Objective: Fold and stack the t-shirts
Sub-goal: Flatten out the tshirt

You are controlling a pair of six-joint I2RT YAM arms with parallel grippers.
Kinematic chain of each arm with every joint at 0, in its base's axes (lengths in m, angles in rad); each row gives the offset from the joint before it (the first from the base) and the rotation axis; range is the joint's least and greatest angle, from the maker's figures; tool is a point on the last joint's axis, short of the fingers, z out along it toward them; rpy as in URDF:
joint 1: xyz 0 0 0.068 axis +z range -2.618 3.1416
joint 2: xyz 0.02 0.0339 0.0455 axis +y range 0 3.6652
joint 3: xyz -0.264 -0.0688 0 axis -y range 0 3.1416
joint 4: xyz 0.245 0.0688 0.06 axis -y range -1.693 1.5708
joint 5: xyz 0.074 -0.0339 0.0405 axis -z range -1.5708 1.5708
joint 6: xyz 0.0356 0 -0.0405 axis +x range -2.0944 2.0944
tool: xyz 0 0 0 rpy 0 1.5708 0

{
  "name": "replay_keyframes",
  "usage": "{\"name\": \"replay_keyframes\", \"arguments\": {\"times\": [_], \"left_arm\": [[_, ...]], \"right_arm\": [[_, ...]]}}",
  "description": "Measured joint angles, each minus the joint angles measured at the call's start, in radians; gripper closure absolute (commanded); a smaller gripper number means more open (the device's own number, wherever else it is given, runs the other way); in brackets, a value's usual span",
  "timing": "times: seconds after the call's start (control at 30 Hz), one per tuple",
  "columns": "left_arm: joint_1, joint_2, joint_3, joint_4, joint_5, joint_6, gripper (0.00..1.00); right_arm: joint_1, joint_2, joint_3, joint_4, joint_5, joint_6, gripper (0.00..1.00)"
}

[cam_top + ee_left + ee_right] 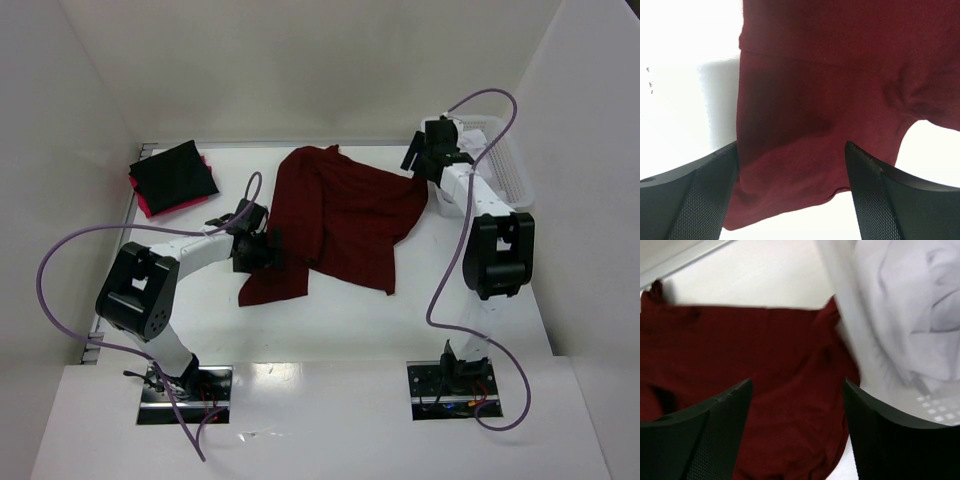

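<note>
A large dark maroon t-shirt (345, 215) lies crumpled across the middle of the table. My left gripper (272, 252) is open over its lower left part; in the left wrist view the maroon cloth (815, 100) lies between the spread fingers (705, 200). My right gripper (418, 160) is open at the shirt's right edge; the right wrist view shows the maroon cloth (750, 370) below its spread fingers (885, 440). A folded black t-shirt (172, 173) lies on a folded pink one (147, 204) at the far left.
A white mesh basket (503, 160) with white cloth (910, 305) in it stands at the far right, beside my right gripper. White walls enclose the table on three sides. Purple cables loop off both arms.
</note>
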Motion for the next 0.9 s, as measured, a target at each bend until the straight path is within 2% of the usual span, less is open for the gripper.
{"name": "replay_keyframes", "arguments": {"times": [0.1,0.17,0.3,0.37,0.47,0.57,0.73,0.77,0.9], "left_arm": [[0.003,0.0,-0.001,0.003,0.006,-0.002,0.17],[0.006,-0.002,-0.008,0.012,0.007,-0.007,0.24],[0.021,-0.034,-0.063,0.07,0.005,-0.046,0.28],[0.028,-0.044,-0.081,0.09,0.008,-0.062,0.32],[0.031,-0.047,-0.089,0.106,0.009,-0.08,0.47],[0.033,-0.041,-0.095,0.12,0.003,-0.085,0.58],[0.034,-0.029,-0.092,0.117,0.005,-0.085,0.97],[0.034,-0.028,-0.09,0.111,0.005,-0.088,1.0],[0.034,-0.032,-0.071,0.041,-0.014,-0.086,1.0]], "right_arm": [[0.044,-0.066,-0.06,0.005,-0.024,-0.006,0.0],[0.079,-0.121,-0.104,0.004,-0.035,-0.002,0.0],[0.153,-0.303,-0.26,0.035,-0.076,0.037,0.0],[0.172,-0.397,-0.357,0.046,-0.088,0.066,0.0],[0.189,-0.532,-0.516,0.038,-0.101,0.107,0.01],[0.193,-0.56,-0.575,0.033,-0.11,0.128,0.02],[0.233,-0.563,-0.643,0.02,-0.125,0.182,0.06],[0.244,-0.563,-0.65,0.018,-0.128,0.193,0.06],[0.287,-0.563,-0.681,0.013,-0.133,0.231,0.08]]}}
